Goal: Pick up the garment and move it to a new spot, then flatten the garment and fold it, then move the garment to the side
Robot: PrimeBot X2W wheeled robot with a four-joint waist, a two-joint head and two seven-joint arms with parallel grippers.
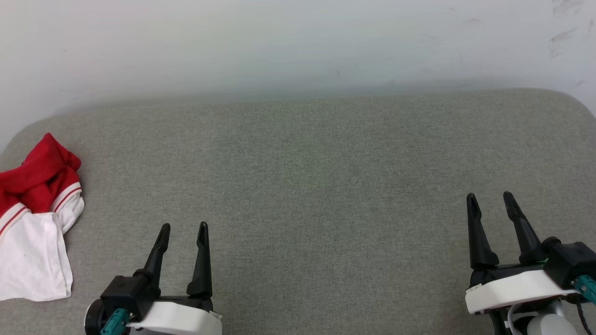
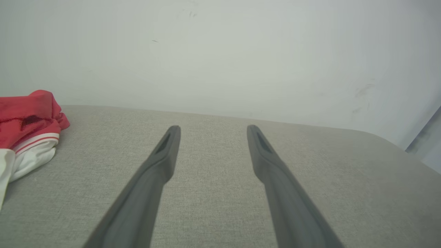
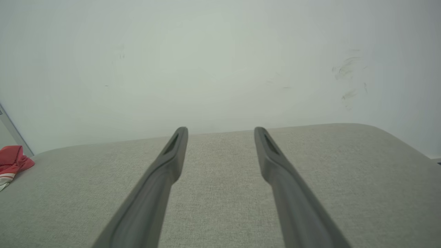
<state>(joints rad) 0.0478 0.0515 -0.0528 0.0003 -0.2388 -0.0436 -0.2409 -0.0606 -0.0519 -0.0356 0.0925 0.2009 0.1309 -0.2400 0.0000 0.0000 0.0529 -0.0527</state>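
The garment (image 1: 35, 218), red with a white sleeve and striped trim, lies crumpled at the far left edge of the grey cushioned surface (image 1: 326, 186). It also appears at the left edge of the left wrist view as the garment (image 2: 29, 124) and small in the right wrist view as the garment (image 3: 12, 162). My left gripper (image 1: 183, 230) hovers at the lower left, open and empty, to the right of the garment. At the lower right my right gripper (image 1: 490, 198) is open and empty too, far from the cloth.
A pale wall (image 1: 298, 46) rises directly behind the surface. The cushion has rounded far corners (image 1: 572, 100). Bare grey fabric stretches between the two grippers.
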